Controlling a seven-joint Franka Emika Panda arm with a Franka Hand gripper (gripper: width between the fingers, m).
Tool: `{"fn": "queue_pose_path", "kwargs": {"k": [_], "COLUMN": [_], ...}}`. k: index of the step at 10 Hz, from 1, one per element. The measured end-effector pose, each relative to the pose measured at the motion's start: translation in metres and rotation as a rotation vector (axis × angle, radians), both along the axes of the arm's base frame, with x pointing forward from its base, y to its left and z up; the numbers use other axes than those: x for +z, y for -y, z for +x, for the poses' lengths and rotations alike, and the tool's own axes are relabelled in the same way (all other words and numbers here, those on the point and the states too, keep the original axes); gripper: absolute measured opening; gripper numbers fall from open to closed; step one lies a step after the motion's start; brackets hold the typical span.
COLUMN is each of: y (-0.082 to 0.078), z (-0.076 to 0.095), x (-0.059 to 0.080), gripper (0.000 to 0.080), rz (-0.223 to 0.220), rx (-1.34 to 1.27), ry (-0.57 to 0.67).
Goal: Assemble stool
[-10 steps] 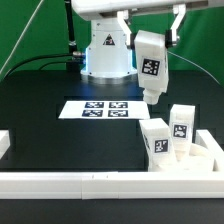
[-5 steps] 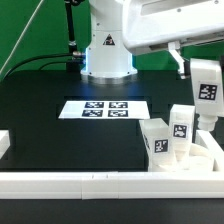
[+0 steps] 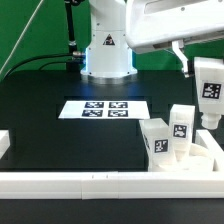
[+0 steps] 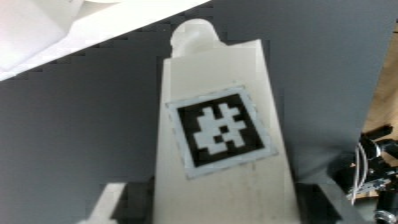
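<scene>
Carried across from above the marker board's right end, the leg [image 3: 209,88] is now hanging at the exterior view's right edge, a touch lower than a second ago and almost still. It is hanging upright, tag facing out, above the seat [image 3: 196,157] in the near right corner. The gripper [image 4: 217,200] is closed tight on the leg's upper end; in the wrist view its fingers [image 4: 118,200] are pressing the leg's flanks.

Two more legs [image 3: 158,138] are standing just left of and below the held one, on the seat, near the rail [image 3: 60,182]. The marker board [image 3: 106,108] is lying well apart, towards the exterior view's left.

Judging by this, the arm is bringing a leg to the seat. Next it is going to need to line the leg's foot up with a socket and lower it straight; which socket I cannot tell from here.
</scene>
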State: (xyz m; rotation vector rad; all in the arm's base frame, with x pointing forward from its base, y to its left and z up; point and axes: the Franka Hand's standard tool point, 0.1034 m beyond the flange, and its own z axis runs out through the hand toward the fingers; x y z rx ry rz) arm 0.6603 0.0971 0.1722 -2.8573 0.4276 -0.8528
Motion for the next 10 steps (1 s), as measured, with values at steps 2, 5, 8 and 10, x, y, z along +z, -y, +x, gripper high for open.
{"fn": "queue_pose_path", "kwargs": {"k": [2,5,8,10], "y": [0.008,0.001,0.001,0.004], "z": [-0.011,-0.010,-0.011,-0.011], "x": [-0.025,-0.032,-0.034,-0.034], "gripper": [0.0325,0.0325,0.0325,0.0325], "rz": [-0.050,-0.039,-0.035,-0.056], "rx": [0.030,0.075,0.070,0.091], "ry": [0.070,0.096,0.087,0.097]}}
